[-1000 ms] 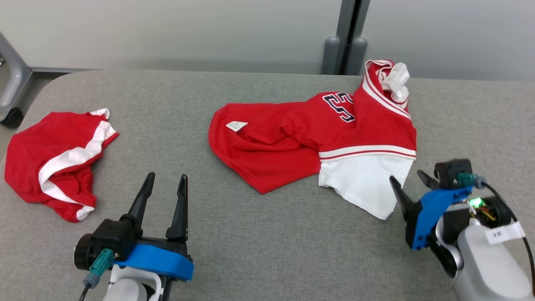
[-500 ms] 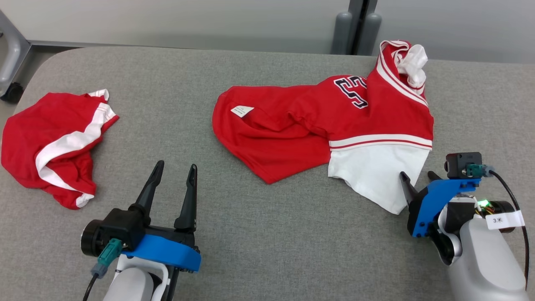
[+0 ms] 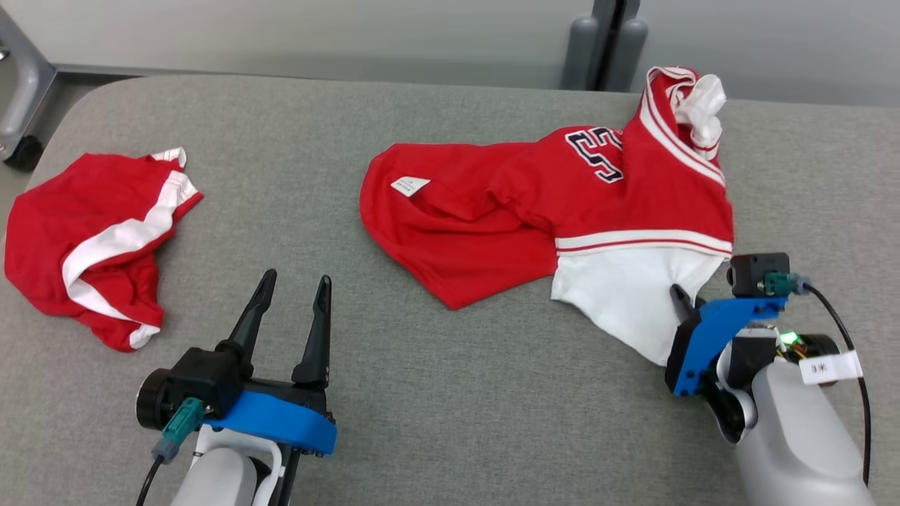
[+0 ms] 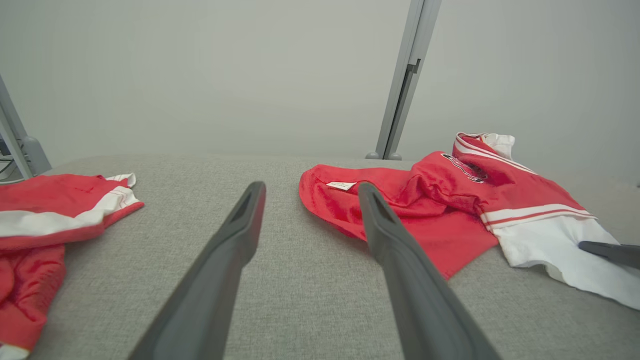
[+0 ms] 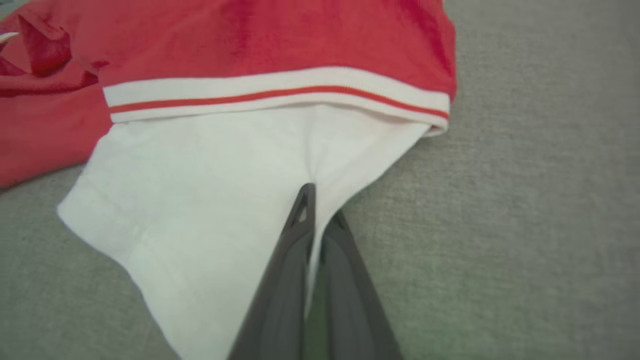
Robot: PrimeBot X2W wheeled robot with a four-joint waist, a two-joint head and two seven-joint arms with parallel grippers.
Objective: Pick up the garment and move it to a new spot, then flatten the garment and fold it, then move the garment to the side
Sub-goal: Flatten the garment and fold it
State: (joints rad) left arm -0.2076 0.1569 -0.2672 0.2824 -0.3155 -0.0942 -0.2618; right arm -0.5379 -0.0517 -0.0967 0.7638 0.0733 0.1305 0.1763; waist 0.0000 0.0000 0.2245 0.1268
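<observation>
**A thin pinch on the jersey (image 3: pixel 534 204)**

At lower right the right gripper (image 5: pixel 319 202) was clamped on a small white fold of it, the cloth lying crumpled right of centre on the grey table (image 3: pixel 436 393). So small a bite seemed likely to slip when lifted. The left gripper (image 3: pixel 295 277) stood wide and empty at lower left. Red shorts (image 3: pixel 77 232) lay well apart at far left, out of the way.
</observation>
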